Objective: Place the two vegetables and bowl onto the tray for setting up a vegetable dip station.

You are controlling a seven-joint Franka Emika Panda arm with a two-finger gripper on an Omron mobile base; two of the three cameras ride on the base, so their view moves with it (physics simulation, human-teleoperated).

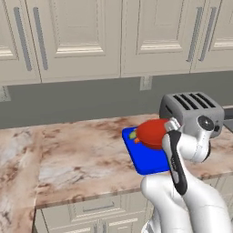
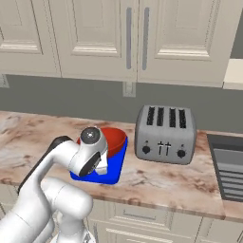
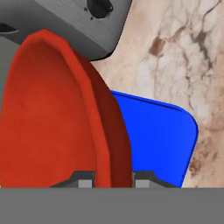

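Right now the smooth red round bowl (image 3: 52, 118) is pinched by its rim between my two dark finger tips, one inside the wall and one outside, so my claw (image 3: 109, 180) is closed on it. In the hand view the bowl stands on edge, filling the nine o'clock side. From the base cameras the bowl (image 1: 152, 133) sits above the far end of the flat bright blue rectangular tray (image 1: 148, 159); whether it touches the tray I cannot tell. At the bowl's nine o'clock edge in the left base view, small green and orange pieces (image 1: 134, 136) peek out over the tray; too small to name.

The tray (image 2: 114, 166) lies on the brown-veined marble counter (image 1: 73, 154), near its front edge. At the tray's three o'clock in the right base view stands a grey four-slot toaster (image 2: 165, 134), just beside the bowl (image 2: 114, 140). Behind, a grey wall carries a pale outlet plate (image 2: 128, 88), under cream panelled cabinets (image 1: 77, 36).
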